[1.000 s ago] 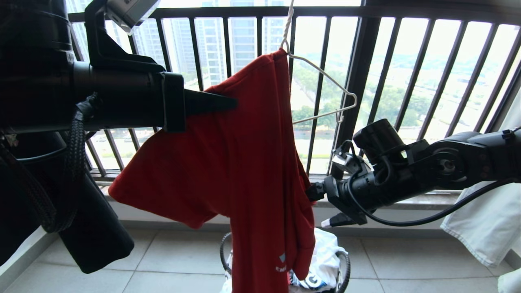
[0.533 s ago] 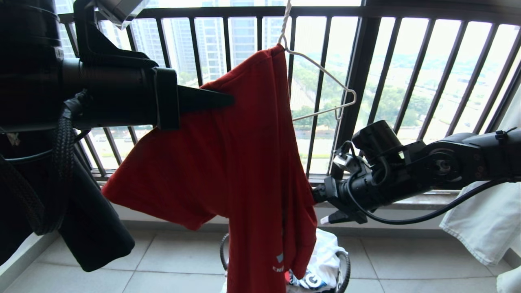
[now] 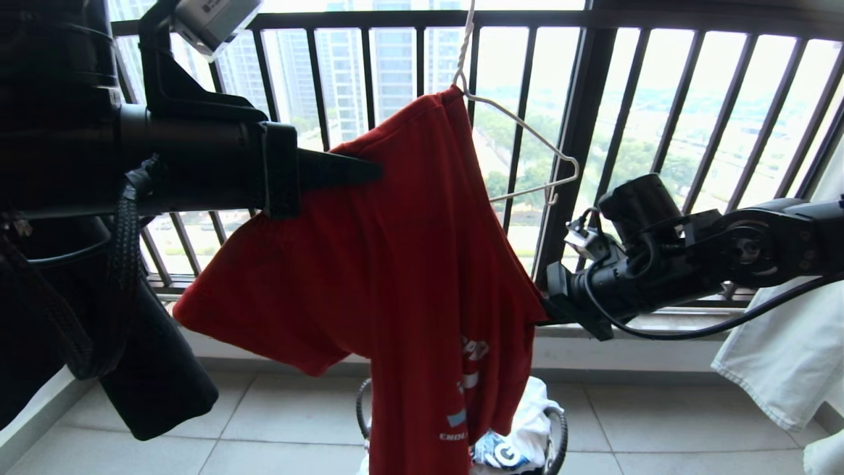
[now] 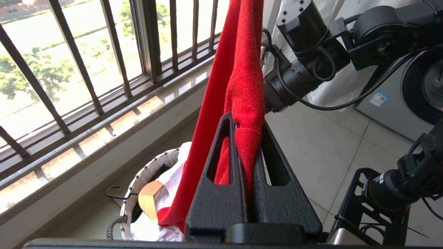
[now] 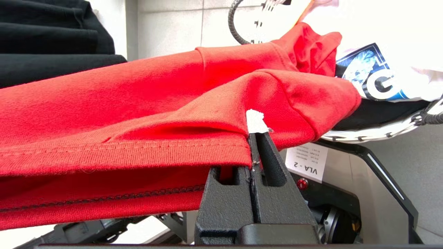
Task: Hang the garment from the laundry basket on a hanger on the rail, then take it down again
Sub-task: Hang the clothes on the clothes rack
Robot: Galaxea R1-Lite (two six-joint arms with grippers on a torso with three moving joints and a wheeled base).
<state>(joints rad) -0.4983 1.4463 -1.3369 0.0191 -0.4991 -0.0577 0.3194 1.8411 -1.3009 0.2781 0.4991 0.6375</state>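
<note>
We're clamping the left tool (image 4: 247, 128) on the red shirt (image 3: 395, 264) at 9 o'clock. Right tool (image 5: 254, 138) is pinching its collar at 3 o'clock, hanger (image 3: 527, 132) half bare.

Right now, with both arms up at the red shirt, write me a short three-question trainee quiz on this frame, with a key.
1. True or false: the right gripper is shut on the red T-shirt.
2. Which side of the white wire hanger is bare of cloth? A. the side toward the left arm B. the side toward the right arm C. neither
3. Fill in: the left gripper is shut on a bunched fold of the ___.

Key
1. True: its fingers are closed on the shirt's collar edge.
2. B: the hanger's arm on that side shows as bare wire against the window railing, while the shirt drapes over the other.
3. red T-shirt, which hangs above the laundry basket.
</note>
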